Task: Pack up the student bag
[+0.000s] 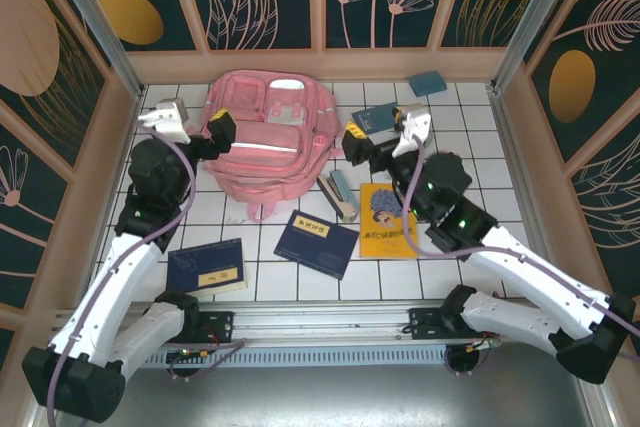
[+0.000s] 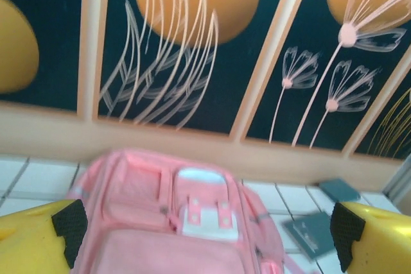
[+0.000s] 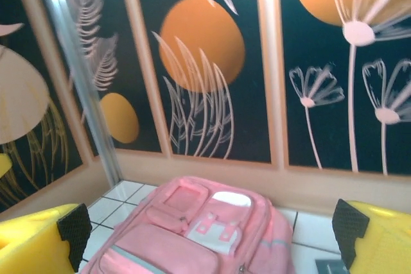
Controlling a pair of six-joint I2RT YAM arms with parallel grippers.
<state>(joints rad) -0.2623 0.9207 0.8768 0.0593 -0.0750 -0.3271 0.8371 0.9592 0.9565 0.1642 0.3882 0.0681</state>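
Note:
The pink student bag (image 1: 268, 132) lies flat at the back middle of the tiled table, front pockets up, zippers shut. My left gripper (image 1: 218, 133) hovers at the bag's left edge, jaws wide open and empty. In the left wrist view the bag (image 2: 173, 222) lies below and ahead of the gripper (image 2: 209, 235), between its yellow fingers (image 2: 38, 235). My right gripper (image 1: 362, 145) hangs open just off the bag's right side, holding nothing. The right wrist view looks across the bag (image 3: 199, 235) from that gripper (image 3: 212, 226).
Books lie around: a dark blue one (image 1: 207, 267) front left, a blue one (image 1: 316, 242) in the middle, a yellow one (image 1: 387, 219), a navy one (image 1: 375, 119) beside the right gripper, a teal one (image 1: 428, 82) at the back. A slim grey case (image 1: 340, 194) lies below the bag. Walls enclose three sides.

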